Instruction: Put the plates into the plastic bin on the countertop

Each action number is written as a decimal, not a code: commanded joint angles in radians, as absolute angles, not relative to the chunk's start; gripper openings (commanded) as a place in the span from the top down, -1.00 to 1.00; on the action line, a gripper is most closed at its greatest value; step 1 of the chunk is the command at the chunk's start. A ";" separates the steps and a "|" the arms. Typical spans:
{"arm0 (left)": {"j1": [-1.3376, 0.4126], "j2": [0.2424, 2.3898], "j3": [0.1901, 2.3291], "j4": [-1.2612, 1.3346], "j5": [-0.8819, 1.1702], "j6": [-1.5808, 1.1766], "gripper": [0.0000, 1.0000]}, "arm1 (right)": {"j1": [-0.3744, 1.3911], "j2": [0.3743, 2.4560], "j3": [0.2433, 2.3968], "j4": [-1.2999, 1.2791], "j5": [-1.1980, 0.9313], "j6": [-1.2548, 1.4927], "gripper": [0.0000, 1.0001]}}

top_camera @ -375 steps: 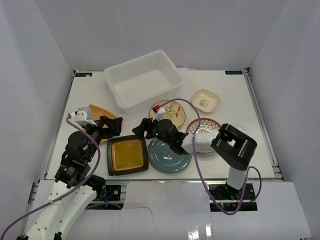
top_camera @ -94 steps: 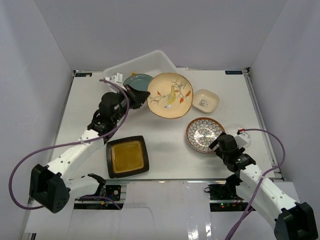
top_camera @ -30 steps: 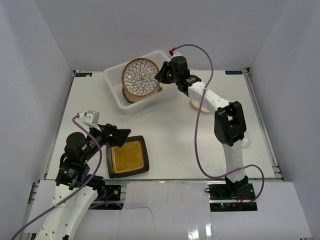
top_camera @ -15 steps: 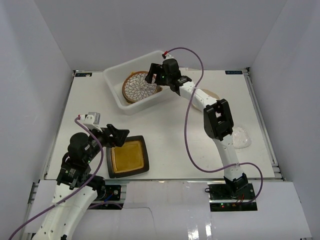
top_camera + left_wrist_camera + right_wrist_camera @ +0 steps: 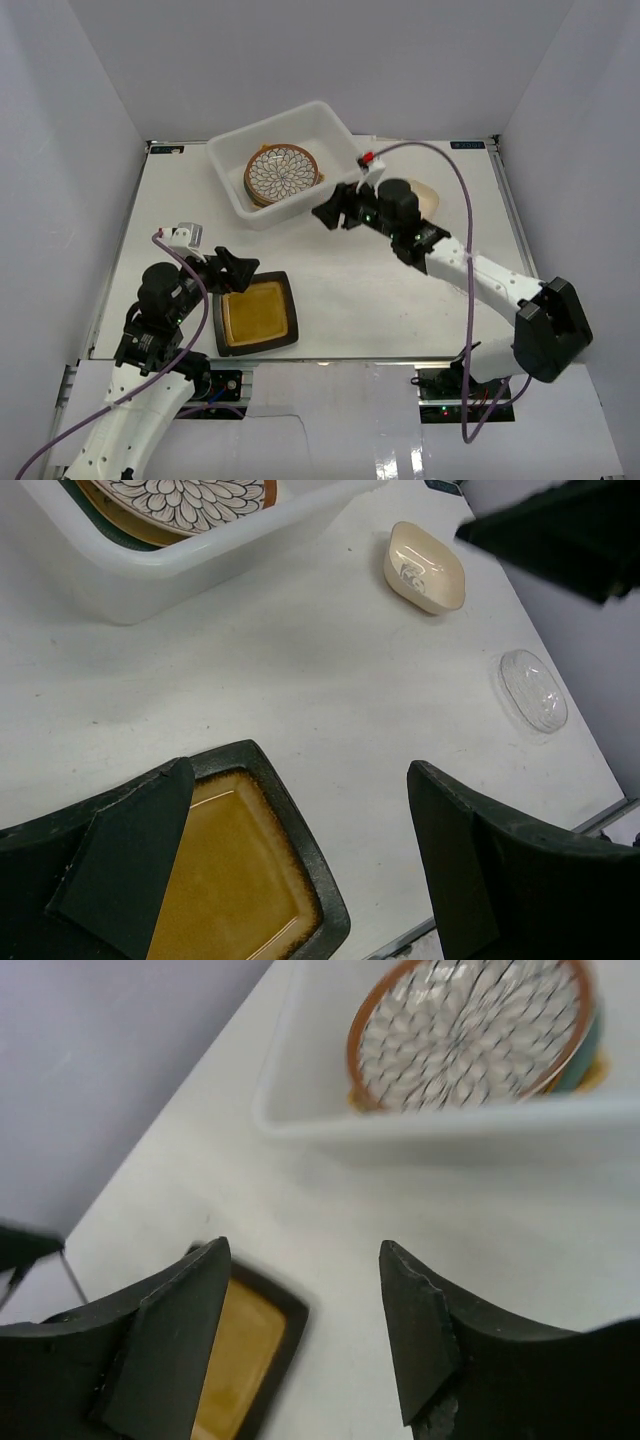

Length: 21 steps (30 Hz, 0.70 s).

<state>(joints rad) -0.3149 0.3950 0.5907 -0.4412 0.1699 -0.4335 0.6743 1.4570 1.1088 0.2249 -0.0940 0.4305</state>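
Note:
The plastic bin [image 5: 228, 165] stands at the back of the countertop [image 5: 360, 295]. The brown mandala plate [image 5: 281, 172] lies flat in it on a stack of other plates. It also shows in the right wrist view [image 5: 470, 1030]. The black square plate with yellow centre [image 5: 255, 313] lies near the front left. My left gripper [image 5: 238, 270] is open and empty high above its far edge [image 5: 240, 880]. My right gripper [image 5: 335, 215] is open and empty, in front of the bin's near wall. The small cream square plate [image 5: 425, 566] and the small clear plate [image 5: 533, 690] lie at the right.
The right arm stretches across the right half of the countertop and partly hides the cream square plate [image 5: 424, 190] in the top view. White walls close in the left, back and right. The bin's near rim [image 5: 400, 1125] lies just ahead of my right gripper [image 5: 305, 1250].
My right gripper has let go of the mandala plate, which now lies flat in the bin. It has pulled back out of the bin toward the near right. The left arm has barely moved.

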 commanded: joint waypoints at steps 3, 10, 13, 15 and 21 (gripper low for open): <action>-0.319 0.431 0.601 -0.431 0.209 -0.423 -0.96 | 0.836 1.404 0.683 0.516 -0.251 0.572 -0.39; -0.307 0.426 0.597 -0.428 0.207 -0.423 -0.96 | 0.931 1.600 0.517 0.874 -0.361 0.805 -0.65; -0.299 0.407 0.592 -0.426 0.199 -0.426 -0.96 | 0.977 1.715 0.547 0.955 -0.351 0.873 -0.60; -0.293 0.400 0.594 -0.426 0.202 -0.426 -0.96 | 1.003 1.810 0.613 0.974 -0.339 0.920 -0.53; -0.290 0.379 0.592 -0.425 0.202 -0.425 -0.96 | 1.051 1.985 0.701 1.115 -0.276 1.037 -0.19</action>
<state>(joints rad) -0.2966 0.3931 0.5903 -0.4400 0.1951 -0.4335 1.0428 1.9385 0.6765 0.9680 -0.3161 0.9432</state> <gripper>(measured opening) 0.979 0.612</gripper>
